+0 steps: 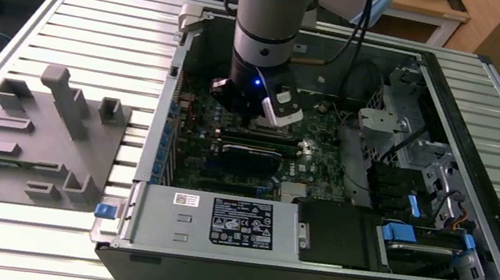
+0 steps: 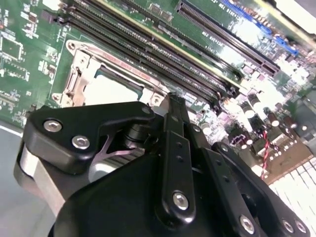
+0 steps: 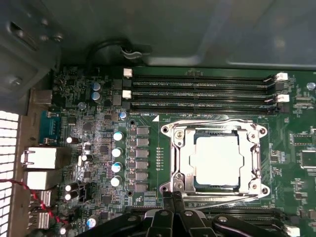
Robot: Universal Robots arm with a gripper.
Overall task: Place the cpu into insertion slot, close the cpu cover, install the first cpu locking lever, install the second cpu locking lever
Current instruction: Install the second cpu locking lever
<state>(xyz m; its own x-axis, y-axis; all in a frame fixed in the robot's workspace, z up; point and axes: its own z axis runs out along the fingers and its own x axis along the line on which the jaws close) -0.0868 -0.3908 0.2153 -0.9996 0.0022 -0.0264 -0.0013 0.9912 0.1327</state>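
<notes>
An open computer case point(image 1: 309, 275) lies on a ribbed metal table point(image 1: 98, 28), a grey fixture block point(image 1: 41, 146) beside it, wooden desks behind. The gripper point(image 3: 174, 197) hangs low over the motherboard point(image 3: 98, 148), its fingers point(image 2: 173, 118) pressed together at the socket's edge, pinching nothing. The cpu point(image 3: 217, 157) sits in the insertion slot point(image 3: 180, 163) with the cpu cover point(image 3: 254, 148) down around it
</notes>
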